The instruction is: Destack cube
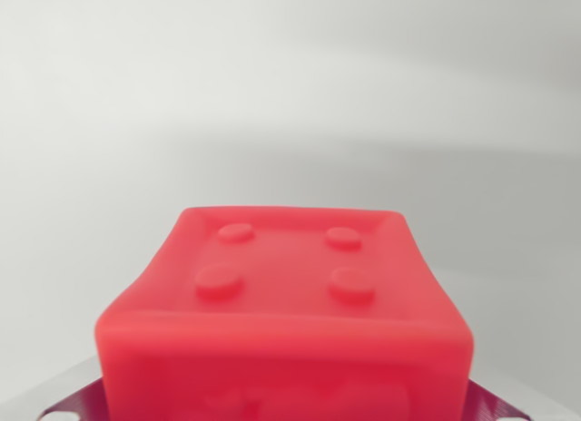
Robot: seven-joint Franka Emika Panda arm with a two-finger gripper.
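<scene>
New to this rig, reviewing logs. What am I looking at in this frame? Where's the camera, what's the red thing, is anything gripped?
The machine is a single robot arm, and this one picture comes from a camera mounted on its wrist, looking past where the gripper works.

The big red thing filling the lower half is the red cube, seen very close. It looks like a soft block with four round studs on its upper face, like a toy brick.

At the bottom corners, beside the cube, dark reddish metallic pieces peek in. They may be the gripper's fingers, but too little shows to be sure, so I cannot tell whether the cube is gripped.

Behind is a plain pale surface, blurred. The task is unstacking, yet no second cube is visible in this view.
</scene>
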